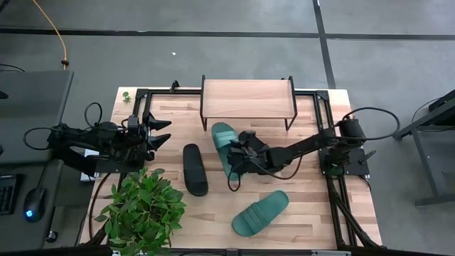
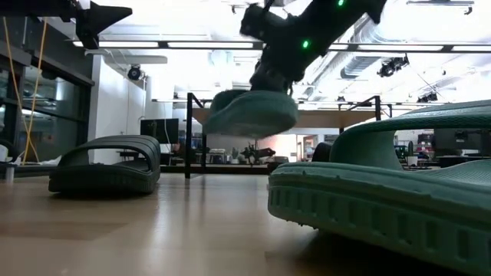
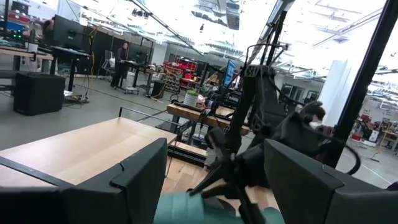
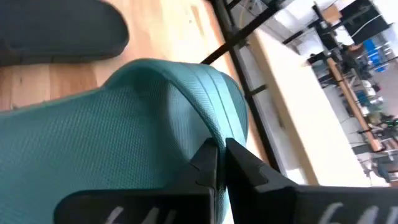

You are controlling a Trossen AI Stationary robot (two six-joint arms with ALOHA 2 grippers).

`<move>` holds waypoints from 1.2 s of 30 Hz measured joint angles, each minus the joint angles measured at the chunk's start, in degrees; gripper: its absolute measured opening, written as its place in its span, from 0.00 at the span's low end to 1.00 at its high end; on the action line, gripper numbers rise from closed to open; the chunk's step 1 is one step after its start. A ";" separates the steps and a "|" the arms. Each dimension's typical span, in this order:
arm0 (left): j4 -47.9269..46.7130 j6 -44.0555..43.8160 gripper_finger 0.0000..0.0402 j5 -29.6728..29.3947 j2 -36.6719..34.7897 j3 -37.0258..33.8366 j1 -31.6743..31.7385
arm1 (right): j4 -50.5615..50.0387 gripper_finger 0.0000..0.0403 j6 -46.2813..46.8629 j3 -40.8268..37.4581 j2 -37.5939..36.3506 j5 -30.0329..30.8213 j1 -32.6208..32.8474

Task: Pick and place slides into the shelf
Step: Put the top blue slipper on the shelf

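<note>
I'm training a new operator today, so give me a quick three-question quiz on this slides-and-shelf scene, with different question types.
1. True or false: the right gripper is shut on a teal slide lifted off the table.
2. How many slides show in the high view? A) two B) three C) four
3. Fill in: the left gripper hangs open, holding ____.

Key
1. True: the low view shows that slide in the air, in front of the shelf.
2. C: the held teal one, two black slides, and a second teal slide.
3. Nothing.
</note>
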 joint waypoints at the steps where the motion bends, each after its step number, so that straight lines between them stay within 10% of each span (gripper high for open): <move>1: 0.00 0.00 0.62 0.00 0.00 0.00 0.00 | -0.06 0.00 -0.04 0.00 -0.57 0.76 0.50; 19: -0.31 -0.02 0.62 -0.02 0.00 0.00 0.02 | -4.18 0.00 -6.90 0.00 -10.86 8.38 1.15; 36: -0.35 -0.02 0.62 -0.02 0.00 0.00 0.02 | -19.13 0.00 -6.60 0.02 -23.90 -1.37 -10.54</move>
